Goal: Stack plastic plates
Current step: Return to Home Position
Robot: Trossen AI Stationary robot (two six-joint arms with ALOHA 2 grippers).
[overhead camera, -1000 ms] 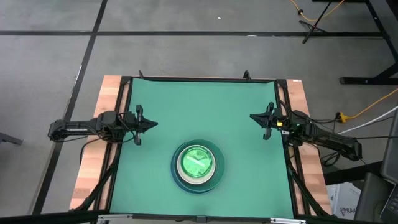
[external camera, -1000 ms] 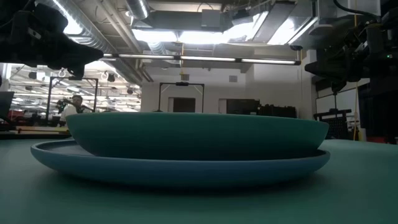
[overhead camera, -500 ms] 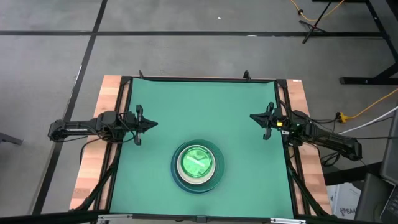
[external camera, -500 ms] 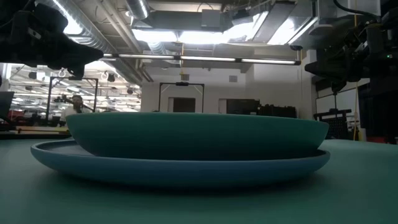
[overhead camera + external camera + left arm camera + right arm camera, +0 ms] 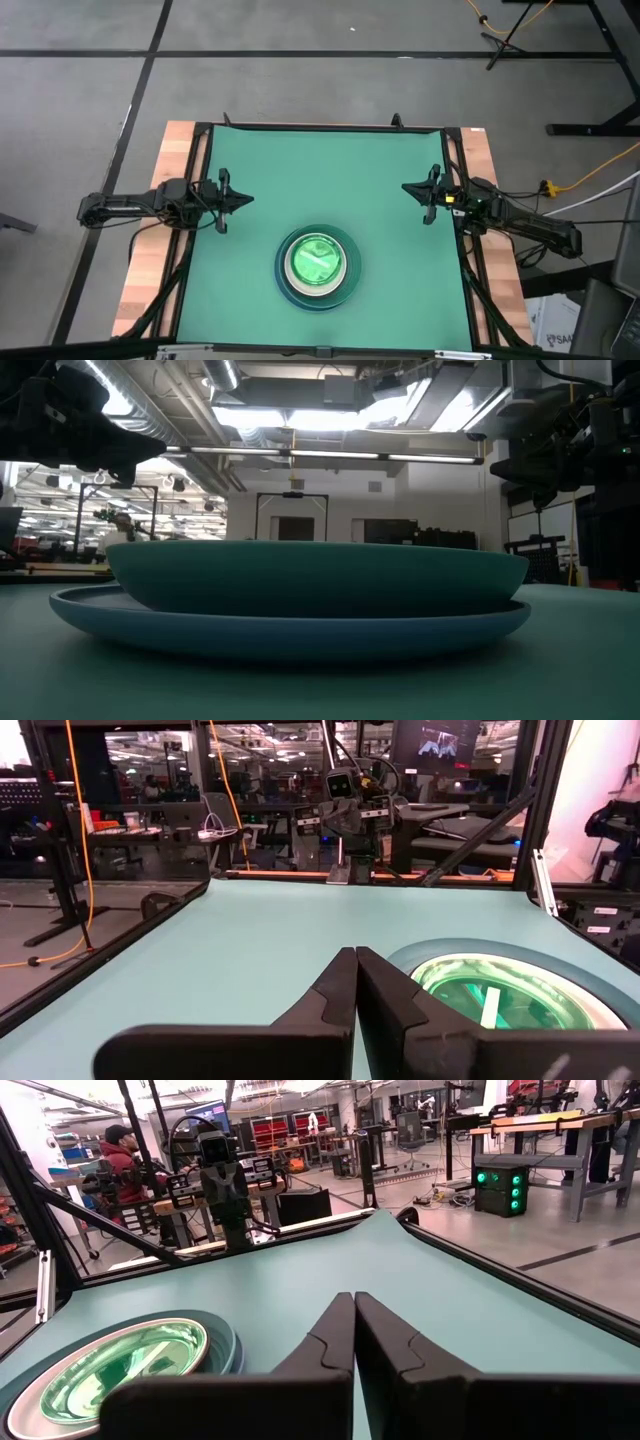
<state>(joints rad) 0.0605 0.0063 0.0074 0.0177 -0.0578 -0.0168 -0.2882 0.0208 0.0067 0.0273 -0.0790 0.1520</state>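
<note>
The plastic plates (image 5: 318, 264) stand in one stack on the green mat, near the table's near edge at its middle. A large light-blue plate (image 5: 290, 628) lies lowest, a teal-green one (image 5: 316, 575) rests in it, a white rim follows, and a translucent green plate (image 5: 500, 995) shows on top; the others are hidden inside the stack. My left gripper (image 5: 243, 198) is shut and hovers at the mat's left edge. My right gripper (image 5: 410, 188) is shut at the mat's right edge. Both are well clear of the stack (image 5: 120, 1370).
A dark frame (image 5: 320, 128) runs round the green mat, with wooden table edges (image 5: 150, 260) outside it. Open mat lies between the stack and each gripper and toward the far edge. A person (image 5: 118, 1150) sits in the room beyond the table.
</note>
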